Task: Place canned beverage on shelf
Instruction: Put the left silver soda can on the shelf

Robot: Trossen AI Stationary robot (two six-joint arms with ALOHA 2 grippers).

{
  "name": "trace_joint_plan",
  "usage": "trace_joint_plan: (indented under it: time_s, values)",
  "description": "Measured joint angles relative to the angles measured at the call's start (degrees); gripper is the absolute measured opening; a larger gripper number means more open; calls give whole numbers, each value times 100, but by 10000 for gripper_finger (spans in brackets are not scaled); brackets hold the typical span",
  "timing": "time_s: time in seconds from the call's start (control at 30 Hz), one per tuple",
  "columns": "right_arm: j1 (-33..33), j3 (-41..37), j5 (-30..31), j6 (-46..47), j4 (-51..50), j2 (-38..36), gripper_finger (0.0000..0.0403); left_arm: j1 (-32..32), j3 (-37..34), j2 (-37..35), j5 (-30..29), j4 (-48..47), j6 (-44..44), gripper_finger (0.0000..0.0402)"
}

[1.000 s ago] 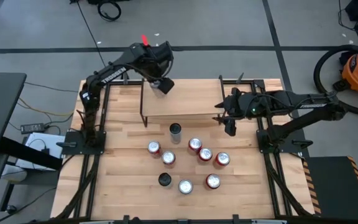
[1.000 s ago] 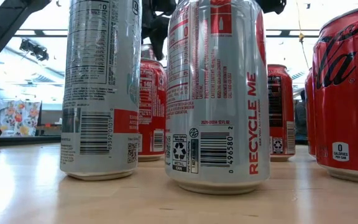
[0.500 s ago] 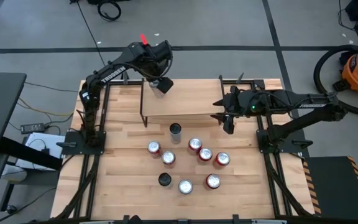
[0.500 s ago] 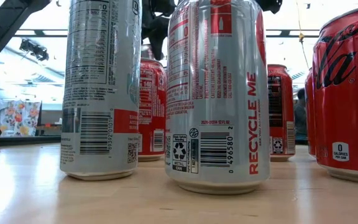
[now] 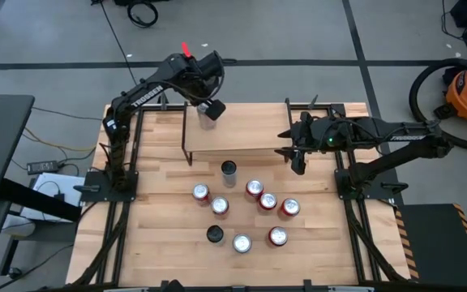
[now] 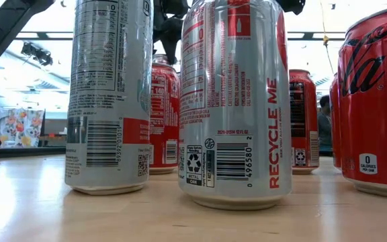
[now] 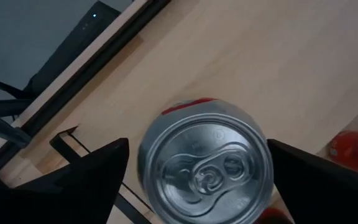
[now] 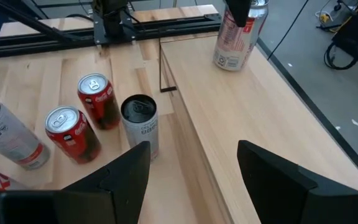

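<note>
Can (image 7: 204,165) upright on shelf (image 5: 242,134); left pincer (image 5: 209,108) spread around it; right pincer (image 8: 191,171) spread.

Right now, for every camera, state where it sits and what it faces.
High: overhead, facing down on table, shelf, both arms.
Low: tabletop level, facing cans; arm parts above.
Left wrist: above can on shelf; fingers open.
Right wrist: along shelf; fingers apart.
Both wrists share that can.

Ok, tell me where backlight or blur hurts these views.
Low view: bright ceiling light behind the cans washes out the room, and the near tabletop is soft. Left wrist view: the can top is sharp, while the dark fingers beside it are blurred. High view: evenly lit, with no glare on the shelf.
</note>
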Motion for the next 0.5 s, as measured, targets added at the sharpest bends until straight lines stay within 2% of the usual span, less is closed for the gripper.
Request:
trace_joint_plan:
  time_s: [0.17,0.5]
  values:
    - [0,0,-7,86,-1,0,251,-101,0,-44,-488,-17,230,385]
    - [0,0,-28,137,-1,0,251,11,0,-80,-568,-121,274,384]
